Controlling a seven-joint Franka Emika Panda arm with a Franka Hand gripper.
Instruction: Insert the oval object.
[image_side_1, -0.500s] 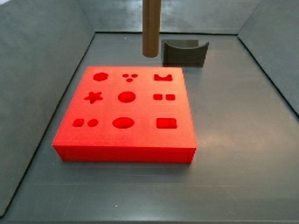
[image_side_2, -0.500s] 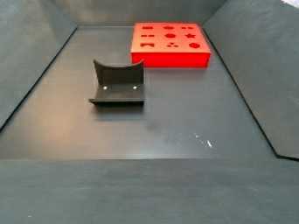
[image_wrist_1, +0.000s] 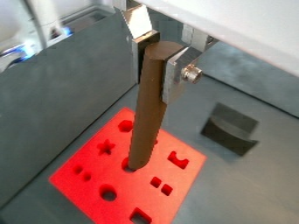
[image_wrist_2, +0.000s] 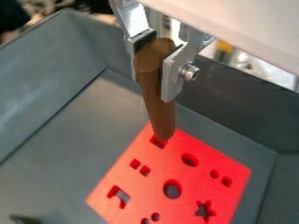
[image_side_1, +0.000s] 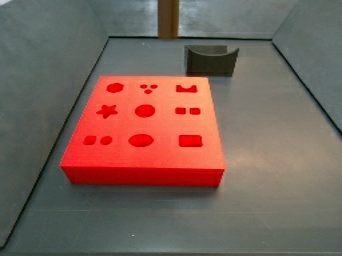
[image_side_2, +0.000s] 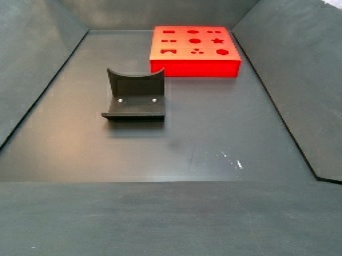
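Observation:
My gripper (image_wrist_1: 158, 54) is shut on the top of the oval object (image_wrist_1: 146, 114), a long brown wooden peg that hangs straight down between the silver fingers. Both wrist views show this grip (image_wrist_2: 158, 59), with the peg (image_wrist_2: 160, 105) high above the red block (image_wrist_2: 176, 188). The red block (image_side_1: 144, 135) lies flat on the floor and has several shaped holes in its top. In a side view only the peg's lower end (image_side_1: 168, 18) shows, above and behind the block's far edge. The gripper and peg are out of view in a side view that shows the block (image_side_2: 195, 50).
The dark fixture (image_side_1: 211, 58) with a curved notch stands on the floor behind the red block, and it also shows in a side view (image_side_2: 134, 95) and a wrist view (image_wrist_1: 232, 127). Grey sloping walls (image_side_1: 54, 60) enclose the floor.
The peg has risen: its lower end now sits higher in the side view than half a second ago. The red block and the fixture have not moved.

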